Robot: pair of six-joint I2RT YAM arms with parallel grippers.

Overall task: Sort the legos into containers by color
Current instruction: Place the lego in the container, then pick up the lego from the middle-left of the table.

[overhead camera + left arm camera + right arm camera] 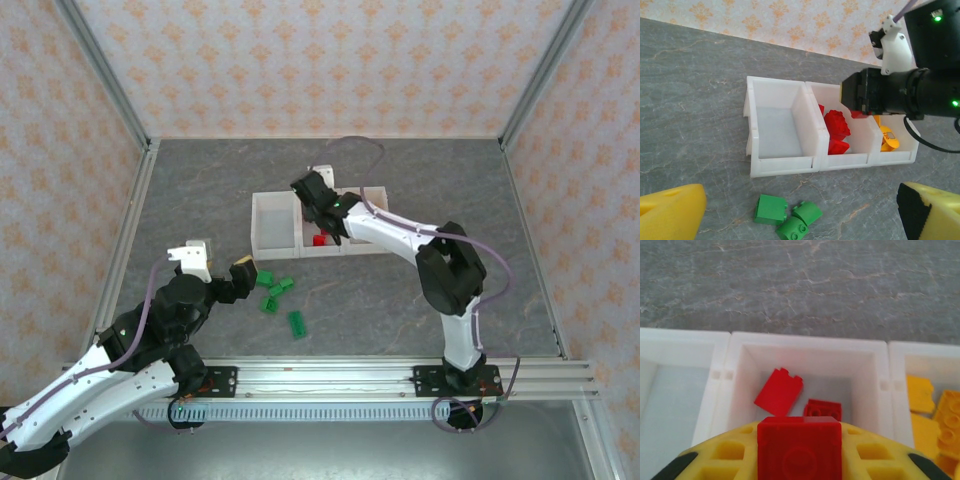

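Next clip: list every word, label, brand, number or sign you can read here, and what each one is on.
No readable text anywhere in these views.
On the red brick held in the right claw: a faint round embossing, too blurred to read.
On the containers and the green bricks: no lettering visible.
On the wallpaper: a repeated ornament, no words.

On the grey marbled tabletop [400, 300], a row of three white bins [275, 235] is set, with green bricks [771, 208] scattered nearby.
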